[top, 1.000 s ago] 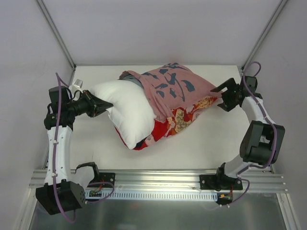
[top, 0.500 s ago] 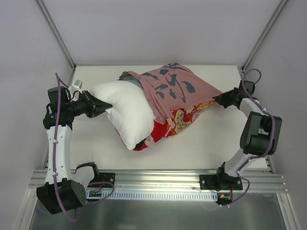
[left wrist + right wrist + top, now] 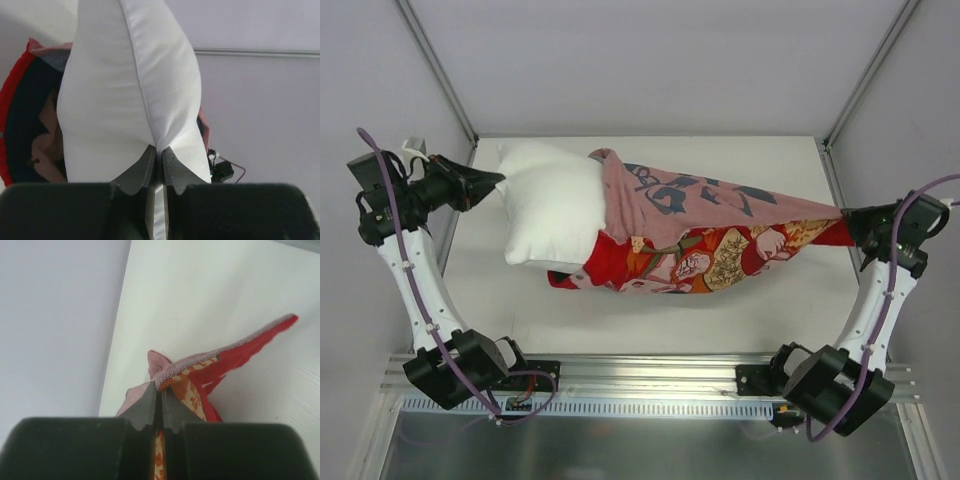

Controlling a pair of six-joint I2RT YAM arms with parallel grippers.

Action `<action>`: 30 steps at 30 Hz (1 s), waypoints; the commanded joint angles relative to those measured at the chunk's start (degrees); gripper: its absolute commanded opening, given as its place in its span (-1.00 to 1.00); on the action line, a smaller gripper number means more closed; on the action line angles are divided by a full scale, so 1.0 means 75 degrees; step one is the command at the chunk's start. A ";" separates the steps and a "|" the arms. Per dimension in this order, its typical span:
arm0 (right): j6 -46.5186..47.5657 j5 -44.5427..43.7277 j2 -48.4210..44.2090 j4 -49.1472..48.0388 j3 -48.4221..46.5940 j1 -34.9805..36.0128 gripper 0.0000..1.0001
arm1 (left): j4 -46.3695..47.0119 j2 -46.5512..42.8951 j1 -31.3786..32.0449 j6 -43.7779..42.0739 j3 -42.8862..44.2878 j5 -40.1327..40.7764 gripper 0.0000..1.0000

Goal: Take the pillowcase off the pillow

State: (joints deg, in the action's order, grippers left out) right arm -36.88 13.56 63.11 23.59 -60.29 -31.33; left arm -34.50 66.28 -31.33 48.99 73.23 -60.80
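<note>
The white pillow (image 3: 552, 212) sticks out of the left end of the pink pillowcase (image 3: 705, 205), whose red floral underside (image 3: 695, 268) shows along the near edge. My left gripper (image 3: 496, 180) is shut on the pillow's left corner; in the left wrist view its fingertips (image 3: 158, 159) pinch the white seam of the pillow (image 3: 125, 95). My right gripper (image 3: 848, 222) is shut on the pillowcase's right corner, stretched out toward the table's right edge. In the right wrist view the right gripper (image 3: 159, 396) clamps the pink and red cloth of the pillowcase (image 3: 200, 371). The bundle hangs taut between both arms.
The white table (image 3: 740, 310) lies under the bundle, with metal frame posts (image 3: 438, 70) at the back corners and grey walls around. An aluminium rail (image 3: 650, 372) with the arm bases runs along the near edge.
My right gripper shut on the pillowcase corner and pulled it right. My left gripper drew the pillow back and left. The case has stretched long.
</note>
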 commanded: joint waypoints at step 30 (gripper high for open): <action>0.2046 -0.0871 -0.1384 0.0792 0.1347 0.0779 -0.99 | -0.2196 -0.1300 0.5125 -0.1599 -0.0868 0.5548 0.97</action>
State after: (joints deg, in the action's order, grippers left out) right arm -23.81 6.31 53.25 29.26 -49.91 -26.33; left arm -45.89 59.57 4.78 37.76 68.93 -30.85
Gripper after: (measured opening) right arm 0.034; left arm 0.984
